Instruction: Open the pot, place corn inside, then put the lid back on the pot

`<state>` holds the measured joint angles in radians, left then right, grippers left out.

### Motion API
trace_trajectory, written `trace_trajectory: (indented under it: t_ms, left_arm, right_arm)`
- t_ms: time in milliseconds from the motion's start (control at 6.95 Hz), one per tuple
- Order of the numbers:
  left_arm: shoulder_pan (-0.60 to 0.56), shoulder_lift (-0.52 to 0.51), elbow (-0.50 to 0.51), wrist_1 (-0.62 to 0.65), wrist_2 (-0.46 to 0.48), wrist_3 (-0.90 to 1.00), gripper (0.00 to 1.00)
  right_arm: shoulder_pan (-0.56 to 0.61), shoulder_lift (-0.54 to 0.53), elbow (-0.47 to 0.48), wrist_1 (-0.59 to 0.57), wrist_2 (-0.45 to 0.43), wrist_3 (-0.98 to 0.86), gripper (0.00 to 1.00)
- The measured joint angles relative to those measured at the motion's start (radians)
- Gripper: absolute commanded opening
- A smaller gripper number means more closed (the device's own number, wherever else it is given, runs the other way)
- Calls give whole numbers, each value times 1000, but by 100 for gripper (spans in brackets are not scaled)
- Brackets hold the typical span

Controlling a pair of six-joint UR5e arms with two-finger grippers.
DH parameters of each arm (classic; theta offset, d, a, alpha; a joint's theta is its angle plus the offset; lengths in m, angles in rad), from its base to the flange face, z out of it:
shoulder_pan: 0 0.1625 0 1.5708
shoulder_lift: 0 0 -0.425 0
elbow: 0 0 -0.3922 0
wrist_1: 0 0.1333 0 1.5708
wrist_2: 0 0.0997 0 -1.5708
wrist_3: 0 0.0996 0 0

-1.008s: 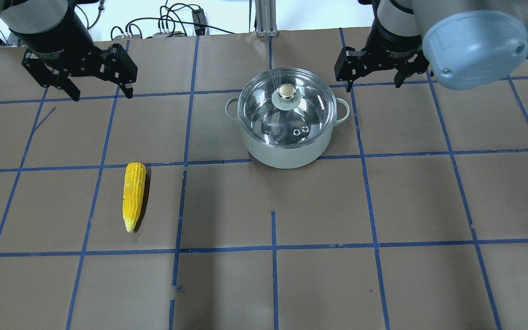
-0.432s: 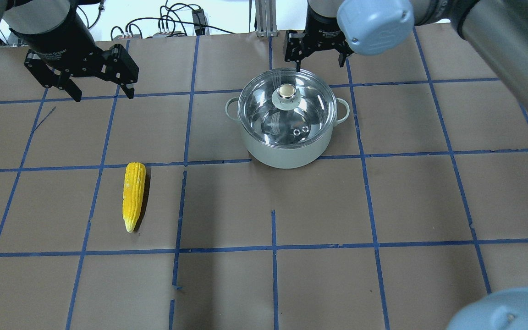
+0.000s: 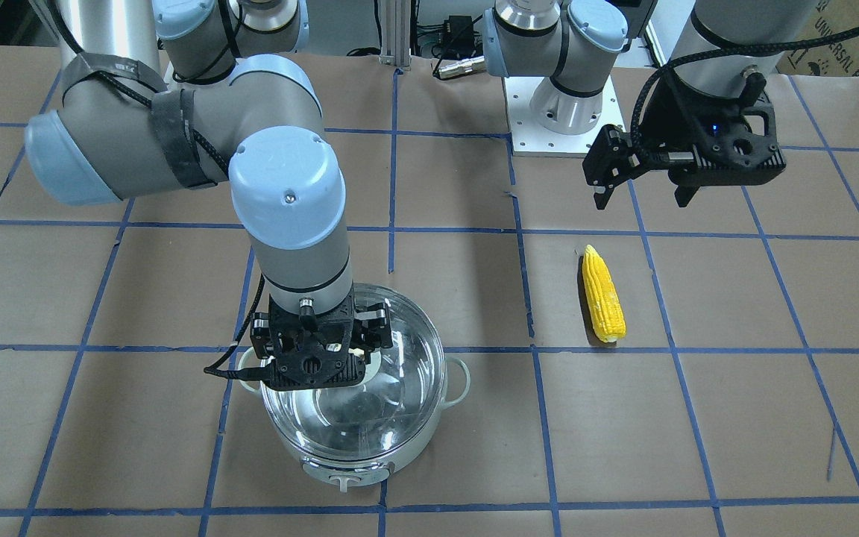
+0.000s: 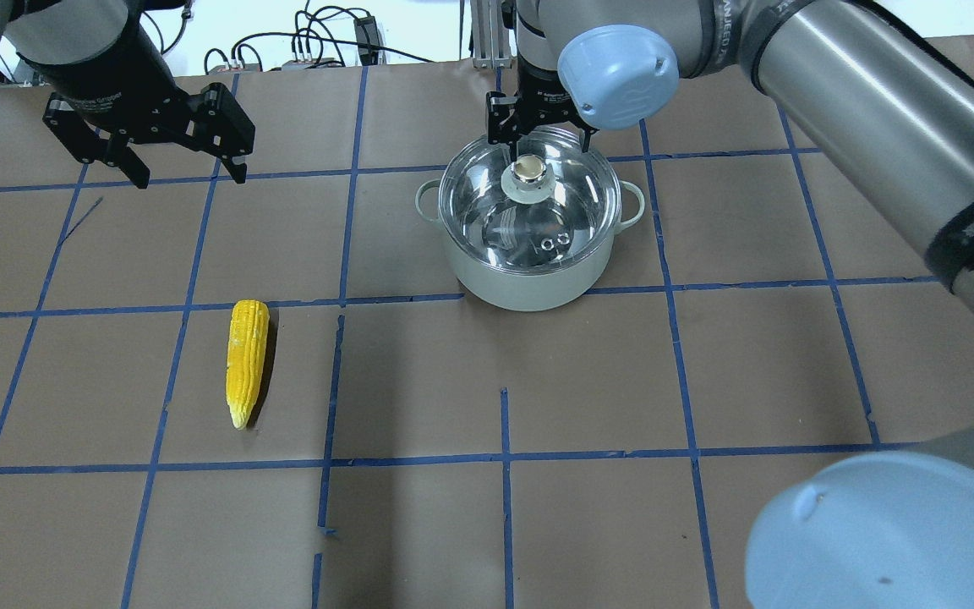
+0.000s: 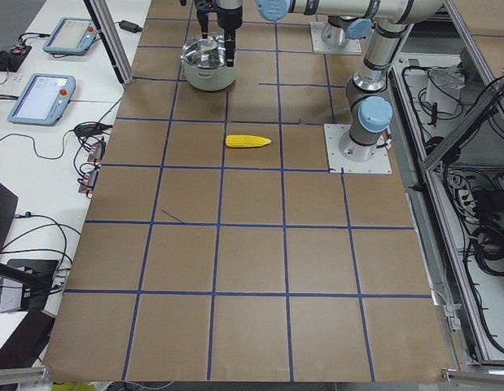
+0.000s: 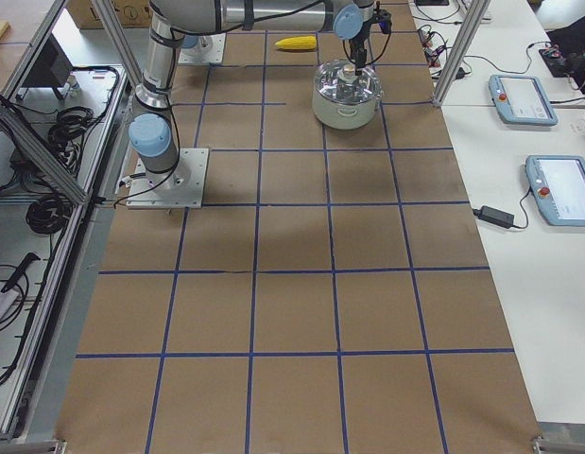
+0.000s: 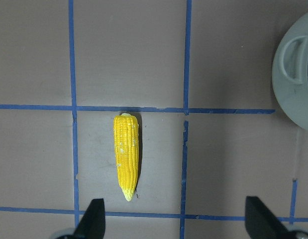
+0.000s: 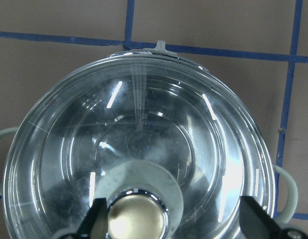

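Observation:
The pot (image 4: 529, 283) stands at the table's far middle with the glass lid (image 4: 567, 207) on it; the beige knob (image 4: 528, 169) is at the lid's centre. My right gripper (image 4: 539, 140) is open just above the lid. In the right wrist view the knob (image 8: 136, 216) lies between the fingertips (image 8: 96, 215), nearer the left one, and they are not touching it. The corn (image 4: 248, 359) lies on the table to the pot's left and nearer me. My left gripper (image 4: 189, 176) is open and empty, high above the table beyond the corn (image 7: 127, 154).
The table is covered in brown paper with a blue tape grid (image 4: 504, 457). Cables and a rail base (image 4: 487, 51) lie past the far edge. The right arm's large elbow (image 4: 884, 524) hangs over the near right corner.
My right gripper has swung left from beside the pot's right handle to over the lid's knob, staying open. The left gripper, corn, pot and lid have not moved.

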<state>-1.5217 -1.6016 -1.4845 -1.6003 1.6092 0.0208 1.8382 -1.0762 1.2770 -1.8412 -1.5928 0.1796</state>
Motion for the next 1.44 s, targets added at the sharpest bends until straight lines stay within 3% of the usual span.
trace_trajectory:
  t_ms: [1439]
  left_arm:
    - [0, 9, -3, -2, 0, 15, 100]
  right_arm:
    - [8, 21, -22, 5, 0, 32, 88]
